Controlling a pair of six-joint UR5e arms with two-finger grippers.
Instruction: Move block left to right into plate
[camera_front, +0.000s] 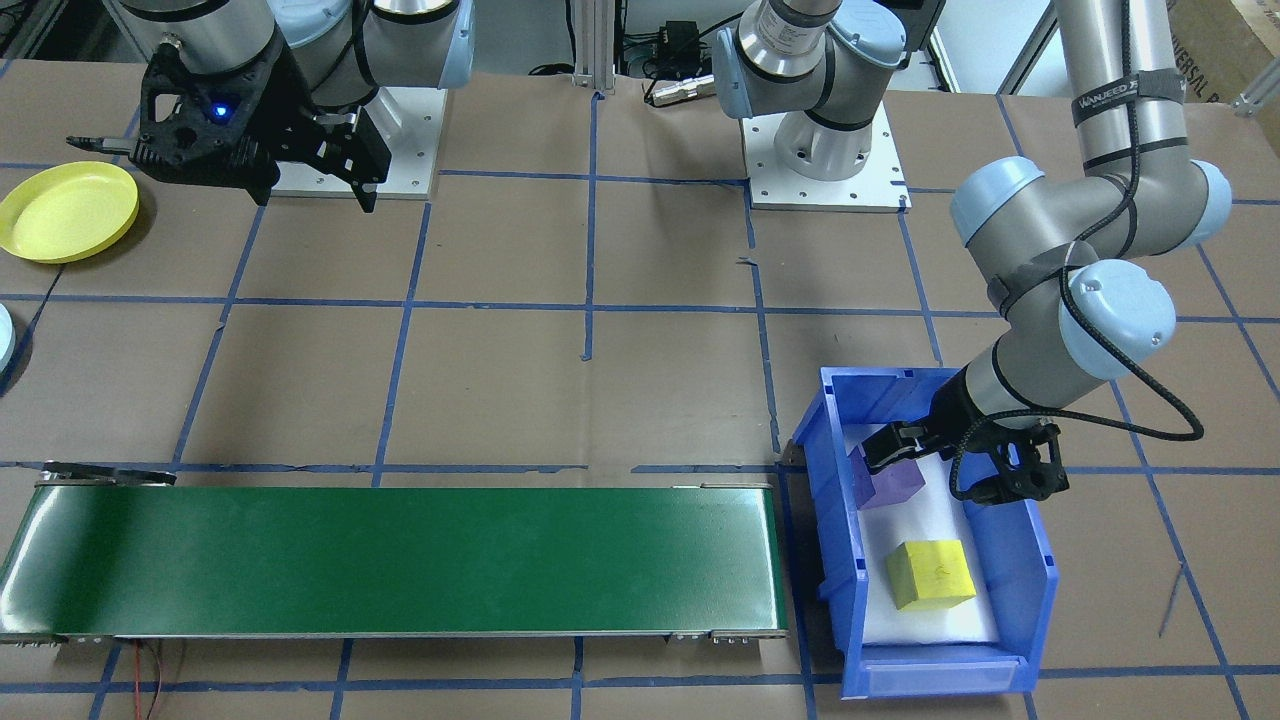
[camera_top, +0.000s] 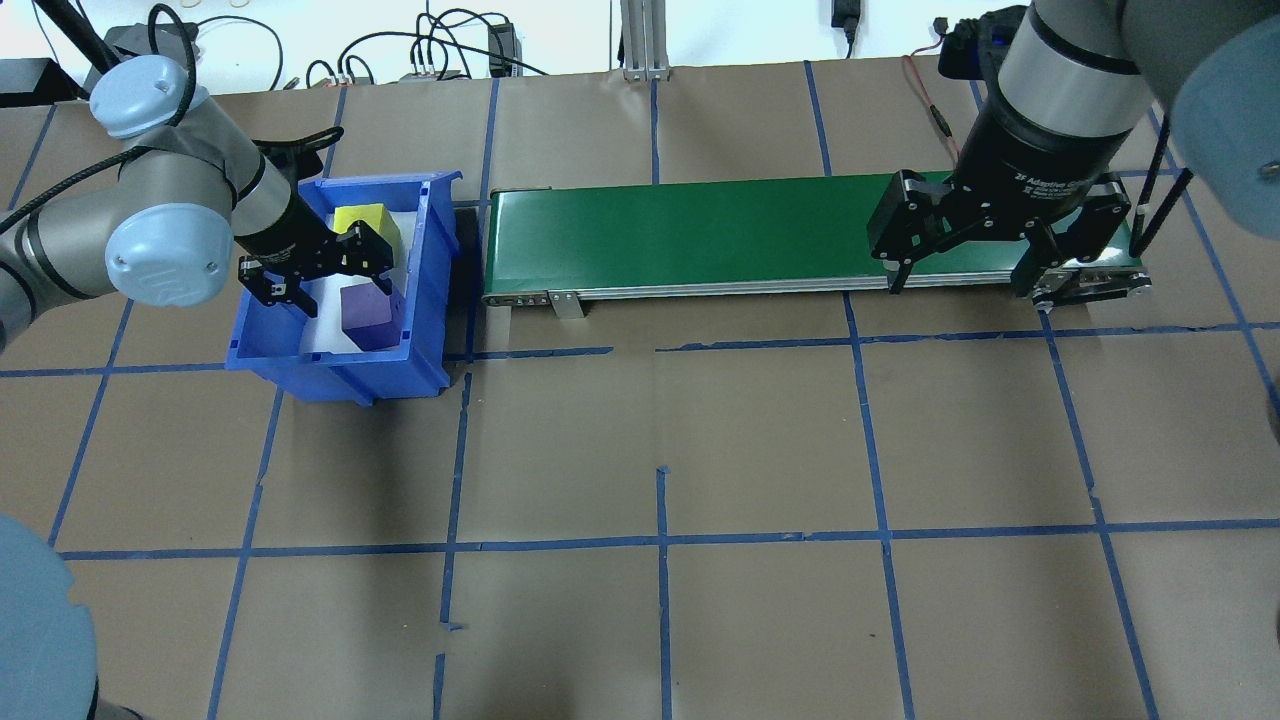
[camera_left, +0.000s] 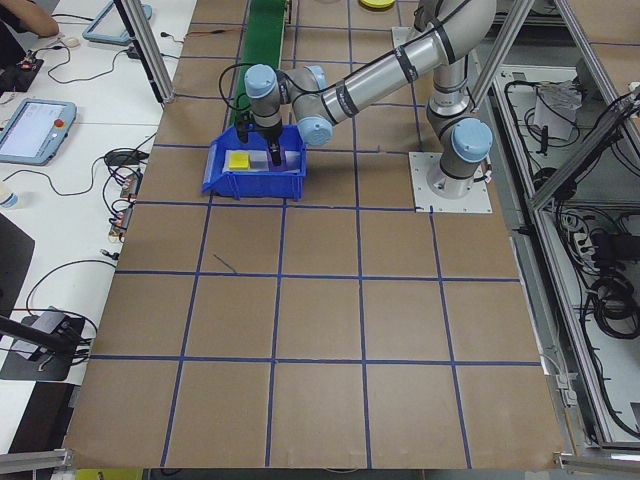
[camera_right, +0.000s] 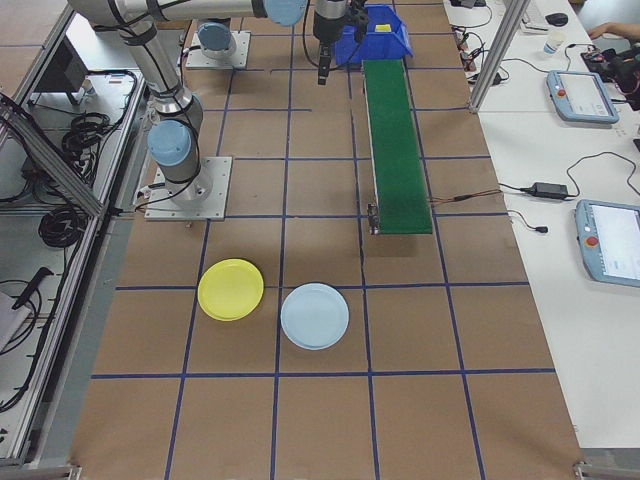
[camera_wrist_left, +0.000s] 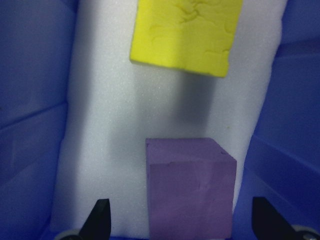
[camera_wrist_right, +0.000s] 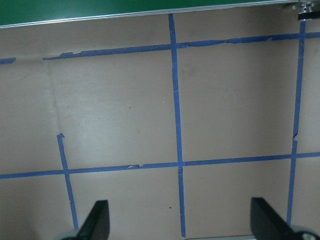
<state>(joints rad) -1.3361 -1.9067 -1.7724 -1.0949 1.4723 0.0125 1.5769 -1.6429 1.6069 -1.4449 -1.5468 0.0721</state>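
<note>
Overhead exterior view: the desk is lying under brown paper crossed by a grid of blue tape lines, with cables and aluminium framing running along its far edge. In the side views, white benches with tablets and cords are flanking the desk. One green conveyor belt is stretching between the two claws. One blue bin, lined with white foam, is sitting under the left claw, which is hanging inside it with its jaws spread wide and gripping nothing. Two blocks are resting in the bin: one purple block directly below the left claw, between its fingertips in the wrist view, and one yellow block just beyond it. The right claw is hovering open and empty over the paper beside the belt. Two plates are lying on the paper: one yellow plate just beside the right claw and well apart from the left claw, and one pale blue plate just beside the yellow one.
</note>
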